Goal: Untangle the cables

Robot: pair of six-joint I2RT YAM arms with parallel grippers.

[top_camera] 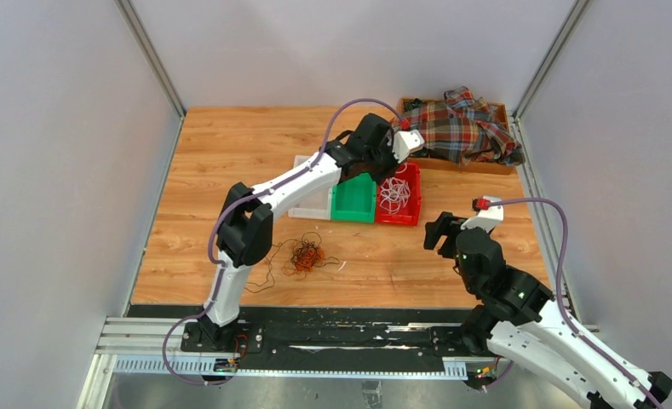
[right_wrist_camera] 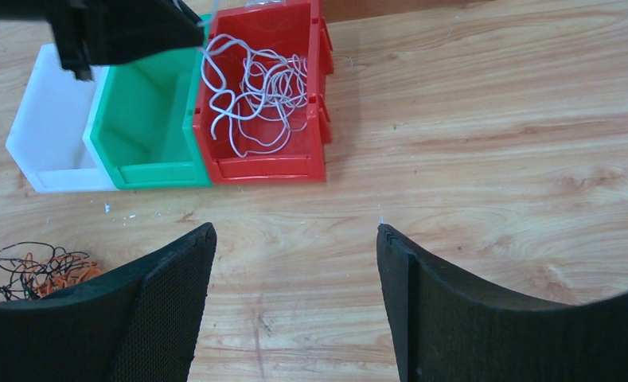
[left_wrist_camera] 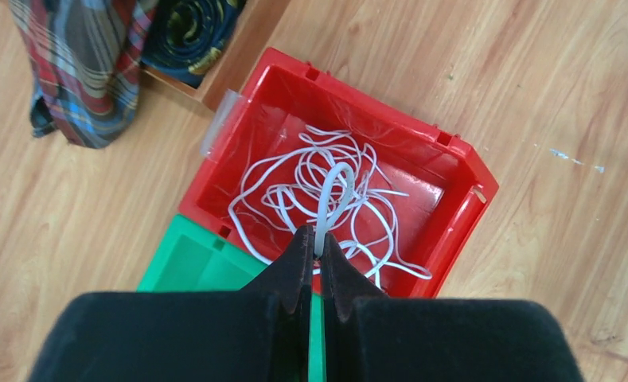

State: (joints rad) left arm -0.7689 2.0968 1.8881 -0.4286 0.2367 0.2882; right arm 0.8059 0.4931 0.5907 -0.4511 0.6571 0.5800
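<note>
A tangle of orange and black cables (top_camera: 305, 255) lies on the wooden table near the front left, also showing at the left edge as the cable tangle (right_wrist_camera: 36, 269). Loose white cables (left_wrist_camera: 310, 191) fill the red bin (left_wrist_camera: 454, 215). My left gripper (left_wrist_camera: 317, 239) hangs over that bin, shut on a looped white cable (left_wrist_camera: 332, 195) that rises from between its tips. My right gripper (right_wrist_camera: 294, 239) stands open above bare wood, nothing between its fingers, to the right of the bins.
A green bin (top_camera: 353, 200) and a white bin (top_camera: 313, 203) stand left of the red bin (top_camera: 400, 194). A wooden tray (top_camera: 502, 111) holding plaid cloth (top_camera: 460, 128) sits at the back right. Grey walls enclose the table.
</note>
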